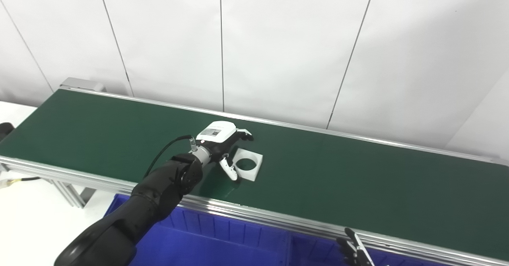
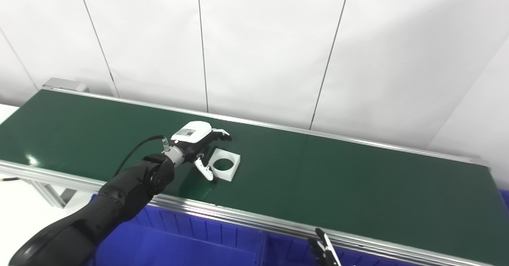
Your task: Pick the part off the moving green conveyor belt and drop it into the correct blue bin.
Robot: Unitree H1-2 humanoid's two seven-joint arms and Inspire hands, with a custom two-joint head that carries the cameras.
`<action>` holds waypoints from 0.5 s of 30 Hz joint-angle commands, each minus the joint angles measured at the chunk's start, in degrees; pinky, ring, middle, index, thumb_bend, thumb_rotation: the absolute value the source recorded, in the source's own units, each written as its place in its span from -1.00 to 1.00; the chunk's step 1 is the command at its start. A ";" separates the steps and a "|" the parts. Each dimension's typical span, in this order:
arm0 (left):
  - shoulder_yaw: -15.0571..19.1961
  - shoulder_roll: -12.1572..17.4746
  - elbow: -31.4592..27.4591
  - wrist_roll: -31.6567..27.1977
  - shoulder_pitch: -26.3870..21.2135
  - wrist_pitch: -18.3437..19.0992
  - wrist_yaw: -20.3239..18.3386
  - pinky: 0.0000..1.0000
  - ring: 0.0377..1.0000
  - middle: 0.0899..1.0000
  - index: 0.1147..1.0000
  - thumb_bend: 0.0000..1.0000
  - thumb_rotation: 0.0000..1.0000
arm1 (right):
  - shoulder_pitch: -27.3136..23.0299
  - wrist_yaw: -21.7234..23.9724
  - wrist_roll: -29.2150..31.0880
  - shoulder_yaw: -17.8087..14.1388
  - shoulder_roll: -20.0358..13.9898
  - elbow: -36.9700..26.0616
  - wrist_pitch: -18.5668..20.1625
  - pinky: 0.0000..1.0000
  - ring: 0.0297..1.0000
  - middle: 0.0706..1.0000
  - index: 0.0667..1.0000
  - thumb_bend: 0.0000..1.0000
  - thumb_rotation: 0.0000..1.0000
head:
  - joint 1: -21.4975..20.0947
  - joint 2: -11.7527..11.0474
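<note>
A flat white square part (image 1: 248, 164) with a round hole lies on the green conveyor belt (image 1: 338, 170), near its front half. My left hand (image 1: 222, 142) is over the belt just left of the part, open, with its fingers spread on both sides of the part's left edge; the thumb (image 1: 230, 168) reaches down by the near corner. It holds nothing. My right hand (image 1: 355, 250) shows only as dark fingertips at the bottom edge, below the belt's front rail; I cannot tell how it stands. The part also shows in the right eye view (image 2: 225, 164).
A blue bin (image 1: 222, 238) with a dividing wall sits below the belt's front rail (image 1: 278, 218). A white panelled wall rises behind the belt. A white table surface (image 1: 24, 218) and a cable lie at the left.
</note>
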 commanded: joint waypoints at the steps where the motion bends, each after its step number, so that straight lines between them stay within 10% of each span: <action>1: 0.49 -0.57 0.82 -1.22 -4.01 -2.27 2.64 0.02 -0.05 0.08 0.25 0.05 -1.00 | -0.07 -0.31 0.80 -0.48 0.10 -2.42 -3.96 0.82 0.84 0.83 1.00 0.59 -0.94 | 0.32 0.08; 15: -1.26 -2.71 3.31 -3.78 -5.09 -0.25 -3.86 -0.16 -0.20 -0.06 -0.13 0.00 -1.00 | -0.35 -0.26 0.97 -0.93 0.07 -2.43 -3.62 0.85 0.85 0.84 1.00 0.58 -0.95 | 0.74 0.44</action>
